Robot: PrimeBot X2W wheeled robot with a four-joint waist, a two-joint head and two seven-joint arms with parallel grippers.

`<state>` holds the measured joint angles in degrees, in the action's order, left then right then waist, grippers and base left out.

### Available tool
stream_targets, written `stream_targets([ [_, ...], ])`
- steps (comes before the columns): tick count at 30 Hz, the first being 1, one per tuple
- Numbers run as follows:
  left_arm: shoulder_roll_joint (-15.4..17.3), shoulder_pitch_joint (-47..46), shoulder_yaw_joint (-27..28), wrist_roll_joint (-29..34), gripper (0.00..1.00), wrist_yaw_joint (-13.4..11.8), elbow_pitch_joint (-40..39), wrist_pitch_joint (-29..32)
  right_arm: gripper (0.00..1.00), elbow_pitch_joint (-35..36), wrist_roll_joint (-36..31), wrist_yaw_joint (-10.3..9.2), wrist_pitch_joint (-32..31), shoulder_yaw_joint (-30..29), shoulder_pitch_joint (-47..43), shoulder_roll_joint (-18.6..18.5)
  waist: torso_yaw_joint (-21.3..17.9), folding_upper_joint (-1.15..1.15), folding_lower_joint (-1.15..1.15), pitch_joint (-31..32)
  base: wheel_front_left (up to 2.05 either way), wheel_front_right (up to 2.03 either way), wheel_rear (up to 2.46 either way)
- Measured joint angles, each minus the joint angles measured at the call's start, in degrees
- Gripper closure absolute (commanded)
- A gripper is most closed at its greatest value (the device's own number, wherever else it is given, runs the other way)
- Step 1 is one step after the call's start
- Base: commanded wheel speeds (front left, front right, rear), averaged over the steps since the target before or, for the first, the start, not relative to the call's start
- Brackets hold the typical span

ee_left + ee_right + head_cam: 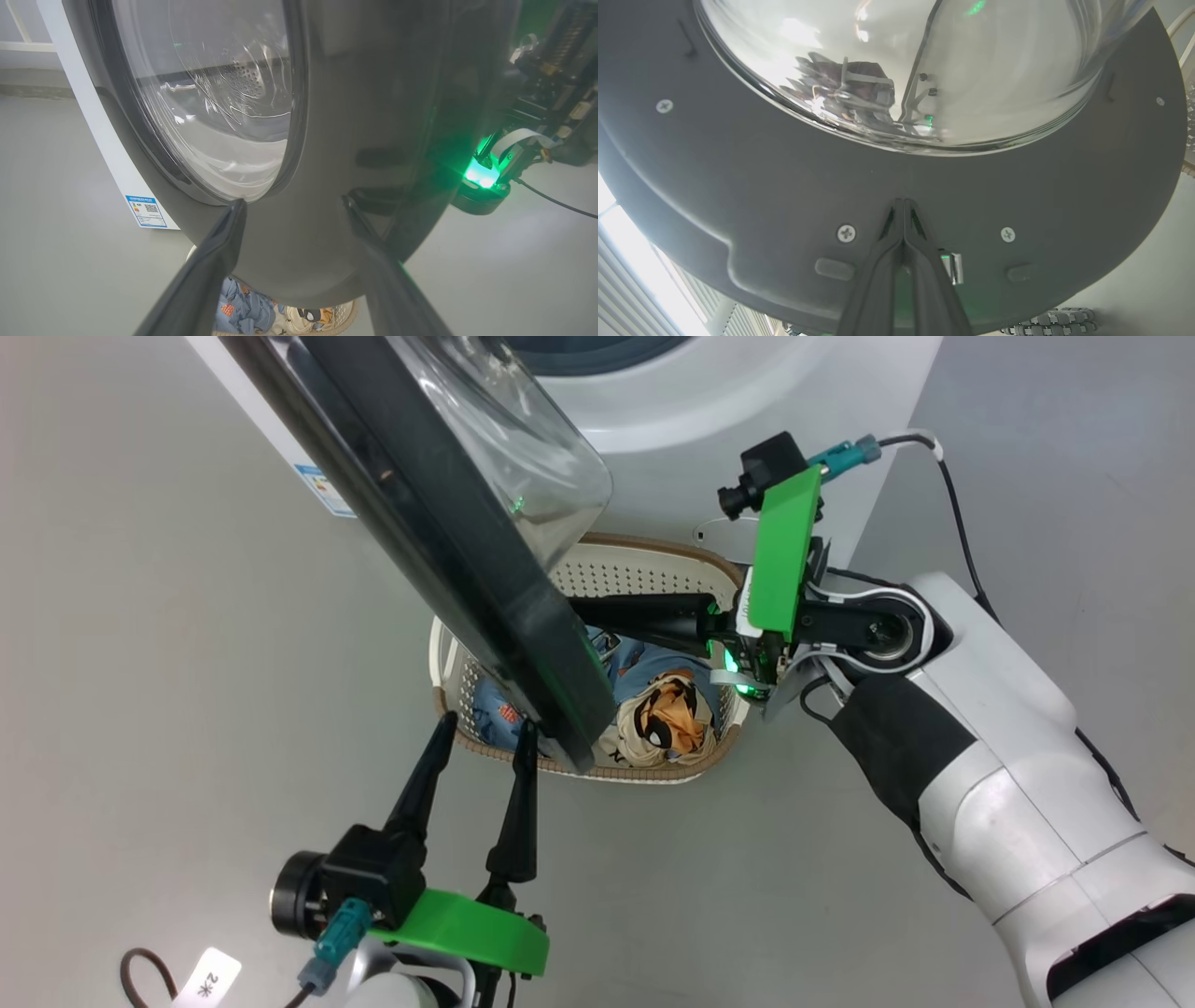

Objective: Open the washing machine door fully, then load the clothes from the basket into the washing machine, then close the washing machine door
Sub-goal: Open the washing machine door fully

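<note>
My right gripper (903,201) has its two fingers pressed together with nothing between them. The tips are against the dark inner rim of the washing machine door (738,177), as far as I can tell, just below the glass bowl (896,70) and near a small silvery latch (953,268). My left gripper (487,723) is spread wide on the outer side, fingertips at the door's lower edge, holding nothing.

The door hangs partly swung out over the basket (644,574), which stands on the floor against the front of the washing machine (747,392). The clothes (663,709) lie bundled inside it.

I judge the door stiff and fairly heavy on its hinge, and its glossy rim slippery to pinch. Pushing flat on the plastic rim near the free edge suits it better than pressing the glass. The clothes look soft, light and limp. I would pinch a raised fold on top, expecting the rest to trail and perhaps catch the basket's rim.
</note>
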<state>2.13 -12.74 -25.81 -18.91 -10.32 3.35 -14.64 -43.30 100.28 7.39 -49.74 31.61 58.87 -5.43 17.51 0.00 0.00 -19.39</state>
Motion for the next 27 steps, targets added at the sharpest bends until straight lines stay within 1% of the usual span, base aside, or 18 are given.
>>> stream_targets([
  [8, 0.0, 0.1, 0.6, 0.2, 0.0, 0.0, 0.1, 0.0, 1.0, 2.7, 0.8, 0.0, 4.4, 1.5, -0.4, -2.5, -0.3, 0.0, 0.0, 0.9, 0.0, 0.0, 0.0],
  [9, 0.0, 0.2, 0.9, 0.2, 0.0, 0.0, 0.1, 0.0, 1.0, 4.0, 0.5, 0.0, 6.3, 2.0, -0.9, -3.7, -0.5, 0.0, 0.0, 1.3, 0.0, 0.0, 0.0],
  [12, 0.0, 0.9, 1.7, 0.5, 0.0, 0.0, 0.3, 0.0, 1.0, 7.0, -1.8, 0.0, 10.1, 3.0, -2.3, -6.0, -1.0, 0.0, 0.0, 2.1, 0.0, 0.0, 0.0],
  [18, 0.0, 1.2, 3.8, 1.2, 0.0, 0.1, 0.5, 0.0, 1.0, 16.0, -11.0, 0.0, 21.6, 3.5, -6.7, -11.6, -2.5, 0.0, 0.0, 3.8, 0.0, 0.0, 0.0],
  [20, 0.0, 1.5, 4.7, 1.3, 0.0, 0.2, 0.5, 0.0, 1.0, 18.8, -13.2, 0.0, 24.7, 3.5, -9.2, -13.3, -3.0, 0.0, 0.0, 4.6, 0.0, 0.0, 0.0],
  [24, 0.0, 2.9, 6.2, 1.8, 0.0, 0.4, 0.6, 0.0, 1.0, 24.5, -19.9, 0.0, 31.4, 3.9, -14.5, -16.6, -4.1, 0.0, 0.0, 6.1, 0.0, 0.0, 0.0],
  [27, 0.0, 3.6, 7.2, 2.8, 0.0, 0.6, 0.7, 0.0, 1.0, 28.8, -28.1, 0.0, 38.8, 4.4, -17.3, -19.6, -5.1, 0.0, 0.0, 7.2, 0.0, 0.0, 0.0],
])
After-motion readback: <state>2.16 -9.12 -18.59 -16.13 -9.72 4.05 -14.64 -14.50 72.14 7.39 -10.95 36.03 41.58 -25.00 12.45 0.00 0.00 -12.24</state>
